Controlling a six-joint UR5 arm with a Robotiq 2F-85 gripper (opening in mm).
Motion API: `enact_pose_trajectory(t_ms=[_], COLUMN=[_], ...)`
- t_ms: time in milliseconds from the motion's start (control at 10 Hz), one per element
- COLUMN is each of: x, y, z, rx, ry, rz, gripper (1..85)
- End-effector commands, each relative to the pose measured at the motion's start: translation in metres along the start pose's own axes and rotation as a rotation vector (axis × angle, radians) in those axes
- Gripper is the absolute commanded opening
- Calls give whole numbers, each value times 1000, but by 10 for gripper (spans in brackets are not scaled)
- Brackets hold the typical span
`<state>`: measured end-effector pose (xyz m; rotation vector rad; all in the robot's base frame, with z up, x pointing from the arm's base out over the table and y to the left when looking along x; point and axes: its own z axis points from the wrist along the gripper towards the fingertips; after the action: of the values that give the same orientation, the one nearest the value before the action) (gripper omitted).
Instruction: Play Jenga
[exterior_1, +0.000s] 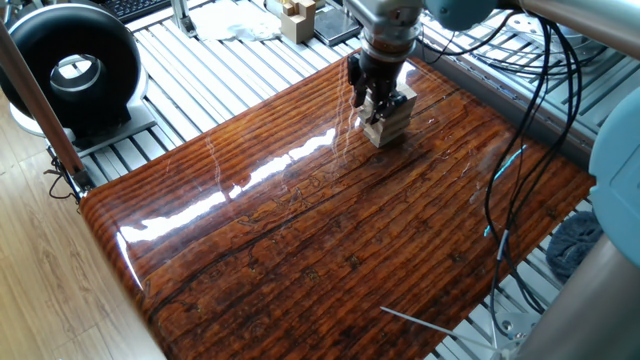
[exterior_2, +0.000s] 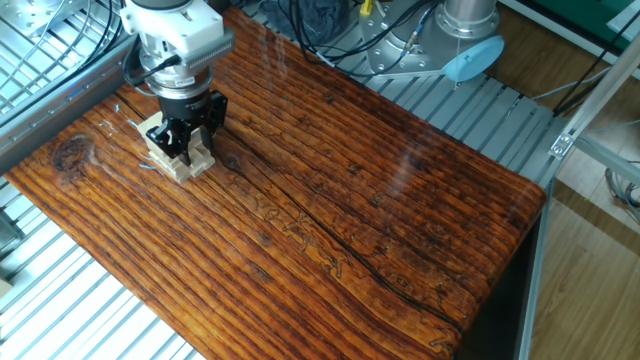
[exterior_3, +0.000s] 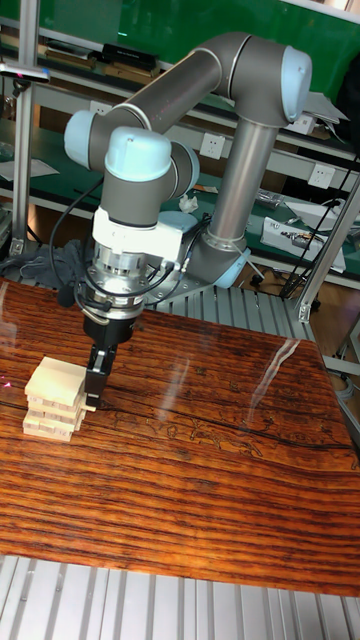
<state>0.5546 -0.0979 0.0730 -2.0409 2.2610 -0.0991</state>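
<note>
- A glossy, dark reddish wooden tabletop (exterior_1: 330, 230) with strong grain lies on a frame of ribbed grey metal slats (exterior_1: 215, 75); overhead light glares off the varnish.
- Around the table: a black ring-shaped device (exterior_1: 70, 70) on the slats at one corner, a bundle of black cables (exterior_1: 545, 90) hanging across the far side, and pale wood flooring (exterior_2: 600, 240) beyond the frame.
- The tall fixed view shows green panels (exterior_3: 180, 25) behind the arm (exterior_3: 200, 90), wall sockets (exterior_3: 320, 175) and a cluttered bench.
- A separate cluster of pale wooden pieces (exterior_1: 297, 17) sits off the tabletop on the slats.
- No brand or legible writing can be made out in any view.
- The Jenga tower (exterior_3: 55, 400), a short stack of pale blocks in crosswise layers, stands near one corner of the tabletop.
- The gripper (exterior_3: 95, 385) points straight down at the tower's side, its dark fingers (exterior_2: 180, 135) low against the upper blocks.
- The fingers appear slightly parted, but whether they clamp a block or merely touch the stack cannot be told.
</note>
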Motion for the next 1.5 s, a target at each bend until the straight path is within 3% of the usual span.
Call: enact_pose_trajectory(t_ms=[0, 300, 700, 1400], x=[-3, -3, 3, 3], y=[-1, 0, -3, -1], z=[1, 4, 6, 10], rx=[-6, -22, -12, -26], ry=[-17, -17, 6, -1], rz=[41, 49, 58, 85], gripper=[463, 463, 463, 463])
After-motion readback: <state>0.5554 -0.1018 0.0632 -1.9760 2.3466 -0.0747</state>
